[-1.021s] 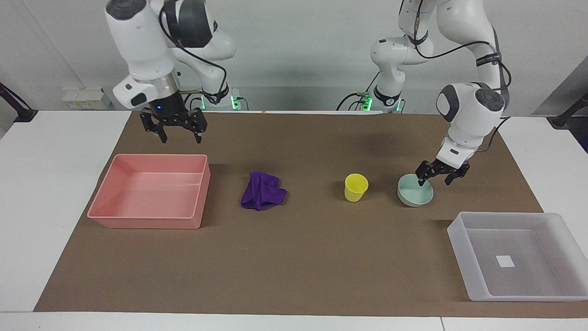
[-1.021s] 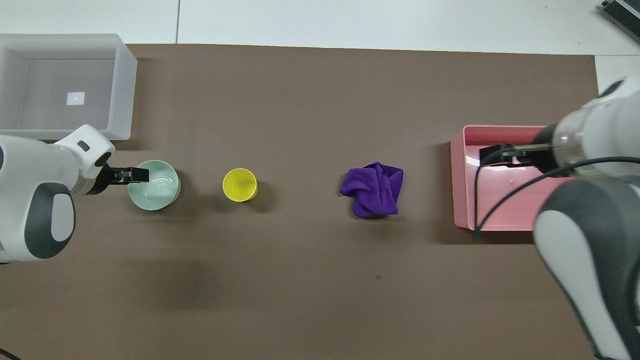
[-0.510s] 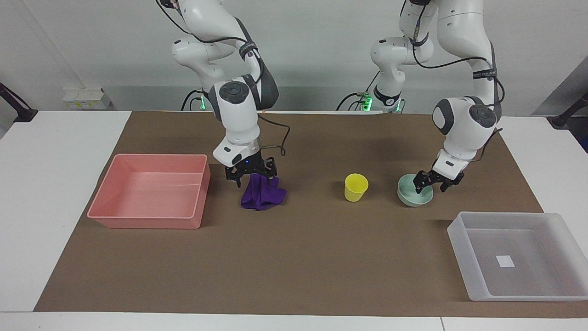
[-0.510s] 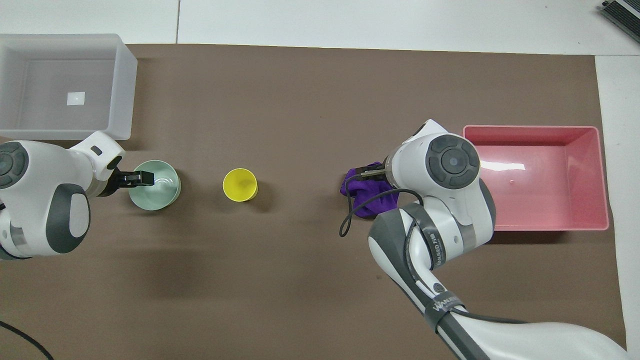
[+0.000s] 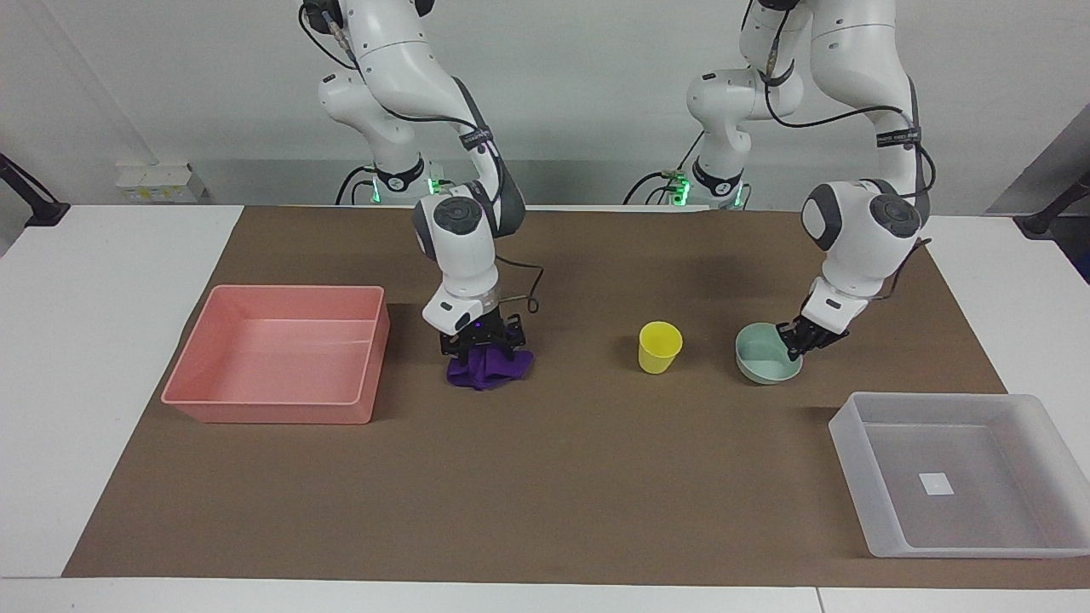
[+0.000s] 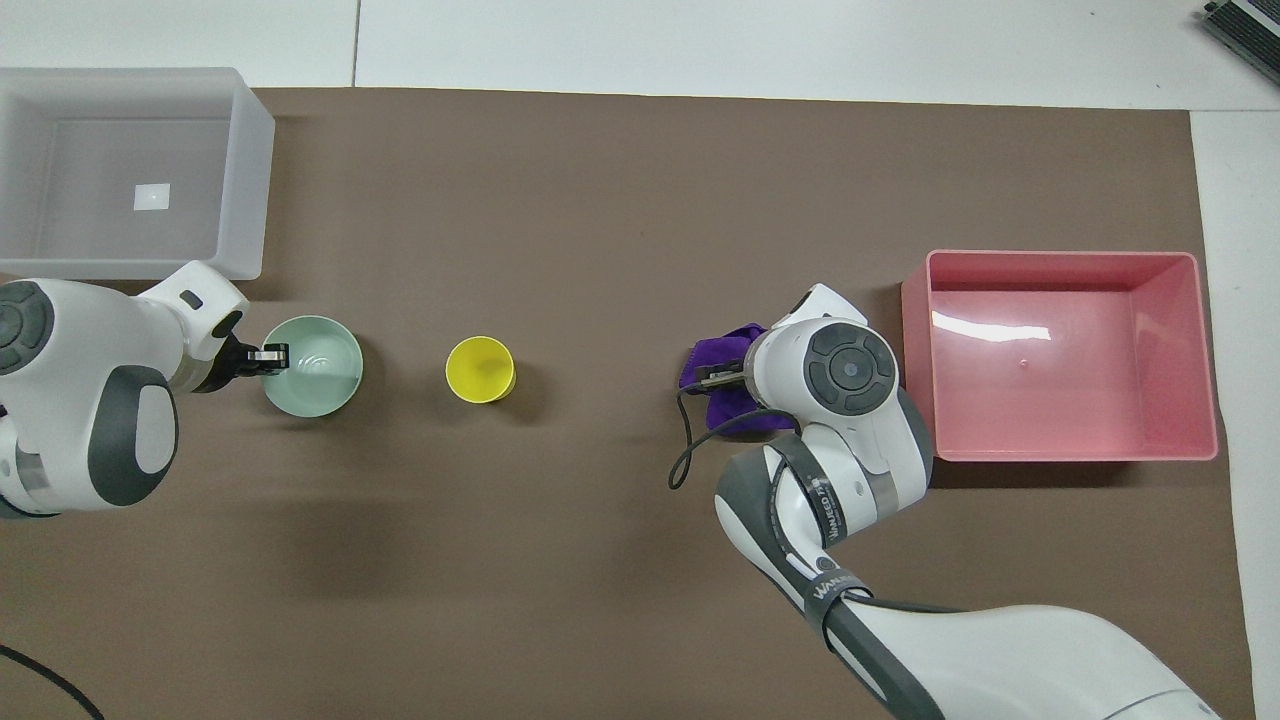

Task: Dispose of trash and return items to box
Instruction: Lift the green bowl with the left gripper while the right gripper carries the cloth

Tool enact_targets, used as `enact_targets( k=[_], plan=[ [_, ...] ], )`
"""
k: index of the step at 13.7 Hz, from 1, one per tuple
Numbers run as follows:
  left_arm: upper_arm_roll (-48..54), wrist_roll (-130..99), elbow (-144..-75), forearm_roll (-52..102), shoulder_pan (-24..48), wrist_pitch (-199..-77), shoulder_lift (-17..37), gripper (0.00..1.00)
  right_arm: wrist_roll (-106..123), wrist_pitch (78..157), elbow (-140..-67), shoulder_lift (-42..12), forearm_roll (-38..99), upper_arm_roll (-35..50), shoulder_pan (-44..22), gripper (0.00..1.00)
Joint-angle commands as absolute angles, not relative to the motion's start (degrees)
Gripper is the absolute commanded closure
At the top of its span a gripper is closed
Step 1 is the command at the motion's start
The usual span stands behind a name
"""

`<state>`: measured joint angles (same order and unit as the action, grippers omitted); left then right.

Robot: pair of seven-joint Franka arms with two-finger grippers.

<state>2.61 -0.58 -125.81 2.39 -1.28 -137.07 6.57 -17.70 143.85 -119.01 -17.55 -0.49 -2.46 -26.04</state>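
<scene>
The mint-green bowl (image 5: 760,361) (image 6: 318,376) sits on the brown mat toward the left arm's end, and my left gripper (image 5: 796,340) (image 6: 268,358) is shut on its rim at the side nearest that arm. The yellow cup (image 5: 660,346) (image 6: 480,368) stands upright beside the bowl, untouched. Toward the right arm's end lies the purple cloth (image 5: 487,371) (image 6: 712,354). My right gripper (image 5: 483,342) is pressed down into it from above, open, its fingers straddling the bunched fabric. In the overhead view the right wrist hides part of the cloth. The frosted box (image 5: 851,430) (image 6: 250,150) holds only its white sticker.
A pink tray (image 5: 264,410) (image 6: 915,350) with nothing in it stands beside the cloth at the right arm's end of the mat. The frosted box sits at the mat's corner, farther from the robots than the bowl. White tabletop borders the mat.
My right arm swung from above the pink tray over to the cloth and came down onto it. My left gripper lowered a little and closed on the bowl's rim.
</scene>
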Motion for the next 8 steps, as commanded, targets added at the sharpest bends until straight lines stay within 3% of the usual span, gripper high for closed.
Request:
enact_targets(
  k=[1,4,8],
  plan=[
    [2.9,-0.2,-119.5,1.6,-2.2,-128.8,5.1,1.0,-16.9,139.8,-118.9,-16.1,-0.1,-2.5,-25.4,1.0],
    [2.7,0.6,-108.4,1.9,-3.3,-122.0,8.3,1.0,-18.3,135.2,-118.4,-13.4,-0.1,-3.0,-25.2,1.0],
    [2.7,1.0,-98.4,1.9,-7.1,-122.5,13.2,1.0,-25.6,129.3,-115.2,-7.1,-1.1,-3.3,-25.1,1.0]
  ],
)
